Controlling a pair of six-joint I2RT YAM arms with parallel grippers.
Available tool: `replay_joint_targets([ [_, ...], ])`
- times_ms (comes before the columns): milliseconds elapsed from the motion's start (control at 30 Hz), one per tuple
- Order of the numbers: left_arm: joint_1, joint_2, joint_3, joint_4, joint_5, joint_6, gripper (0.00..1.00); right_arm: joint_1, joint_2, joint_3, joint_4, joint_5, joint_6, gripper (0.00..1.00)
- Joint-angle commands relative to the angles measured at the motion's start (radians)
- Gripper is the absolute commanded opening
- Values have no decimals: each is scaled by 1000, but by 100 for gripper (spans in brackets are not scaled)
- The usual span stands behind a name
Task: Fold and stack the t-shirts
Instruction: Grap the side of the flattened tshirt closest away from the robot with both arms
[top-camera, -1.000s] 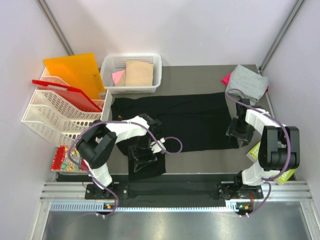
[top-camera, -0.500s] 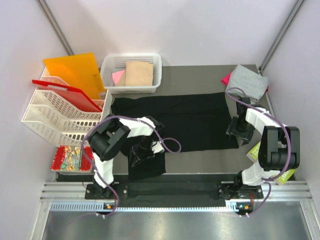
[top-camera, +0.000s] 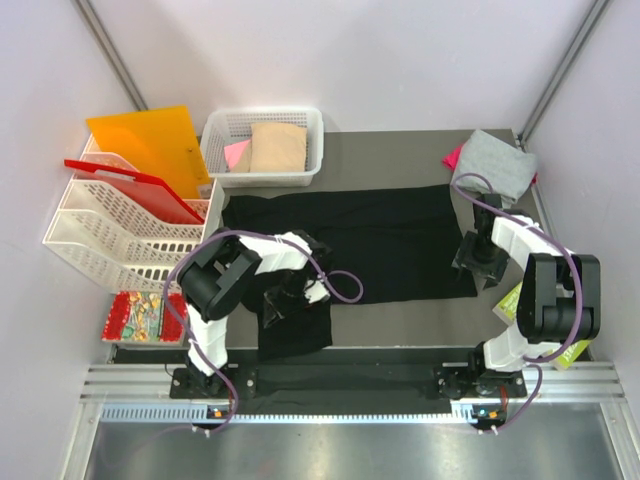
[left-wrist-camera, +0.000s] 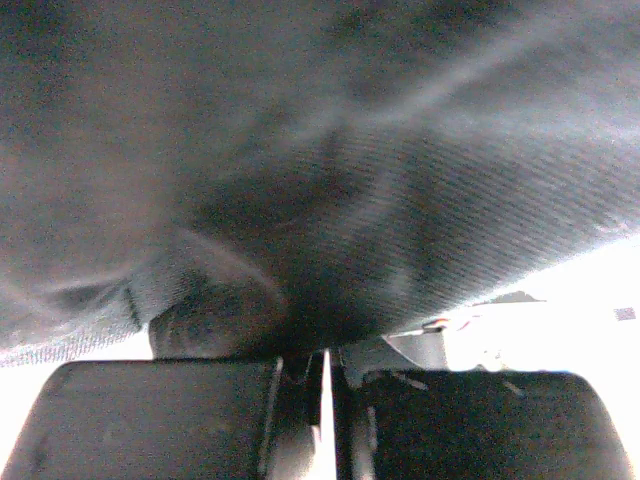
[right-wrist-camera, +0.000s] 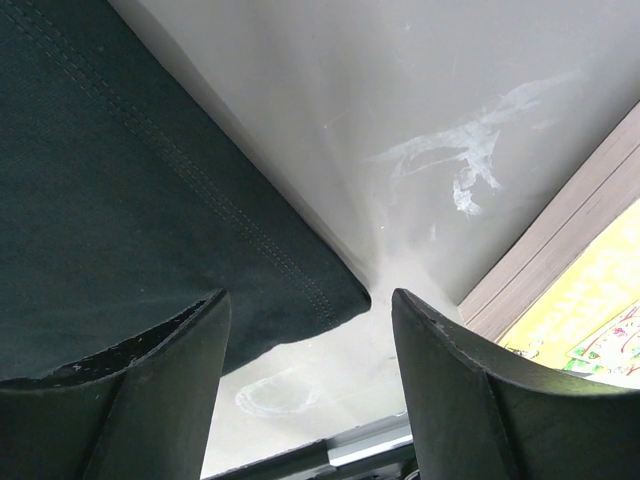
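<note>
A large black t-shirt lies spread across the table, with one part hanging toward the near edge on the left. My left gripper is shut on that near-left part. In the left wrist view, black cloth fills the frame above the closed jaws. My right gripper stands open over the shirt's near-right corner, its fingers either side of the hem and bare table. A grey t-shirt lies folded at the back right on a pink one. Tan and pink shirts sit in the basket.
A white basket stands at the back left beside an orange plastic sheet and a white tiered rack. A colourful booklet lies at the near left, another at the near right by the right arm.
My left gripper has closed on the black shirt's near-left part, and its arm has shifted slightly right. The right arm has stayed where it was, still open.
</note>
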Motion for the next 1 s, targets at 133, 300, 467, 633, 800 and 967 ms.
replay_joint_targets([
  [133,8,-257,-34,366,-37,-59,0,2,-30,15,15,-8,-2,66],
  [300,8,-351,-125,397,-34,-30,35,2,-33,6,21,-15,-4,66],
  [467,9,-370,-191,421,-56,-12,49,2,-33,7,13,-17,-5,66],
  [633,9,-402,-195,352,-31,56,59,2,-36,21,-3,-8,-5,66],
  [800,8,-450,-280,345,-33,136,61,2,-38,21,-3,-11,-2,66],
  [967,8,-445,-243,268,-13,160,61,2,-33,40,-17,-8,-5,66],
])
